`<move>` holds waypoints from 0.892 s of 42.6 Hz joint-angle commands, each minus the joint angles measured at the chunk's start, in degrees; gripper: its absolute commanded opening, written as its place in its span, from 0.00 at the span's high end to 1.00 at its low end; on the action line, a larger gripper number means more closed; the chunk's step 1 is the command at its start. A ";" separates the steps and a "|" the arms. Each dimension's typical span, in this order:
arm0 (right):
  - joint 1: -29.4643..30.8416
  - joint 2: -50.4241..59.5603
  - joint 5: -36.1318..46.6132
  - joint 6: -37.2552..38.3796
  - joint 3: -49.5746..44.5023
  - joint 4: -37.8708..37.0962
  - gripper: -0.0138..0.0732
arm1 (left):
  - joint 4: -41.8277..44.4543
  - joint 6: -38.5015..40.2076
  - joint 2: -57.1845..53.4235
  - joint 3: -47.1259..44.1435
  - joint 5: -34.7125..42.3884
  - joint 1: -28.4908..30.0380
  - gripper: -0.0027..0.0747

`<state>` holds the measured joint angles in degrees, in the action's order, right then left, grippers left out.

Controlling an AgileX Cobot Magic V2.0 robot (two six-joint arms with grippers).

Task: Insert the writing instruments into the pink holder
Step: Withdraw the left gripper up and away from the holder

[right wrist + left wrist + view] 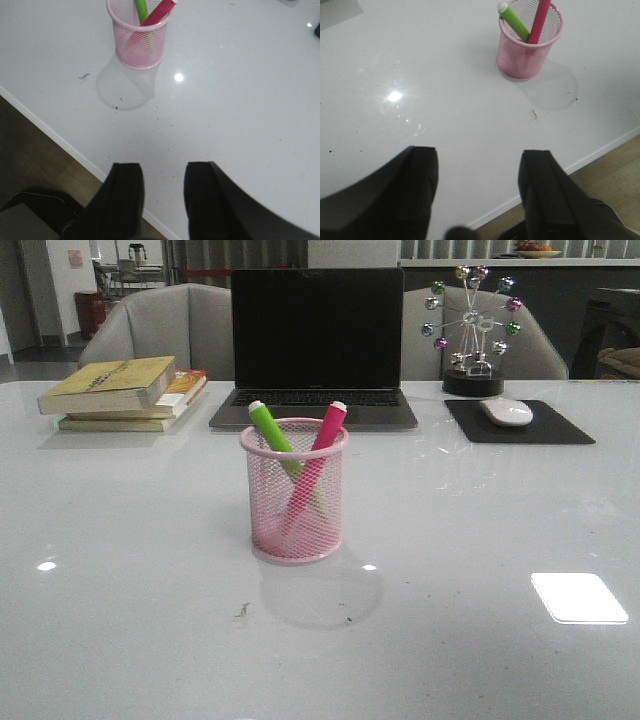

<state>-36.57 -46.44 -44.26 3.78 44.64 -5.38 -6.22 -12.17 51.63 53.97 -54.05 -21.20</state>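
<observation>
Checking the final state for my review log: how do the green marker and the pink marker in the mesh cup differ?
Colour: the green marker is lime, the pink marker magenta. Lean: in the front view the green marker's whitish top tilts left, the pink marker's tilts right, so they cross inside the pink mesh cup. Shared: both stand in the cup, whitish ends up and above the rim, with neither claw touching them.

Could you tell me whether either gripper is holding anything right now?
Nothing: the left gripper and right gripper are both open and empty.
</observation>
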 commanded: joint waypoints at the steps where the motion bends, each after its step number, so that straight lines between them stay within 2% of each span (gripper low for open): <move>1: 0.29 0.60 3.62 0.47 1.47 -1.23 0.49 | -0.96 0.65 -0.71 1.43 4.03 0.02 0.60; 7: 0.29 0.60 3.63 0.55 1.47 -1.23 0.69 | -0.96 0.90 -0.71 1.43 4.90 0.02 0.84; 11: 0.29 0.60 3.63 0.55 1.47 -1.23 0.79 | -0.96 1.50 -0.71 1.43 5.28 0.02 0.84; 16: 0.29 0.55 3.70 0.55 1.47 -1.23 0.77 | -0.96 3.68 -0.71 1.43 6.65 0.02 0.84; 38: 0.29 0.55 3.56 0.55 1.44 -1.16 0.77 | -1.00 3.68 -0.71 1.43 6.86 0.02 0.84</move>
<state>-36.57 -46.44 -44.26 4.21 44.61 -5.47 -6.22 -8.99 51.63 53.97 -51.44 -21.20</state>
